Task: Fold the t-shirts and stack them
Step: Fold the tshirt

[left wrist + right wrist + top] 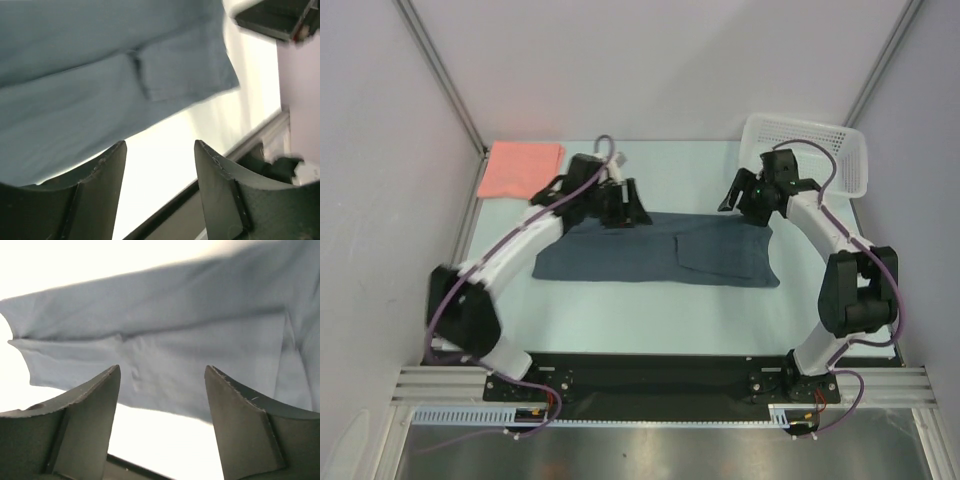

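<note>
The dark slate blue-grey cloth t-shirt [655,255] lies flat on the pale counter [650,320]. It is folded into a wide band at the centre, between the two arms. A folded-in panel shows as a rectangle on its right half. The salmon-pink cloth t-shirt [523,168] lies as a folded rectangle at the far left corner of the counter, well apart from the blue-grey one. The white plastic mesh basket [820,150] stands at the far right corner.

The left claw [620,208] is positioned at the far edge of the blue-grey t-shirt, toward its left end. In the left wrist view, the left claw [160,150] stands wide. Bare counter shows between its fingers [100,190], and nothing is gripped. The cloth [100,90] lies beyond the fingertips.

The right claw [745,195] is positioned at the far right corner of the same t-shirt, near the basket. In the right wrist view, the right claw [162,375] also stands wide. The cloth [175,340] shows through the gap between its fingers [240,420], and no fabric is clamped.
</note>
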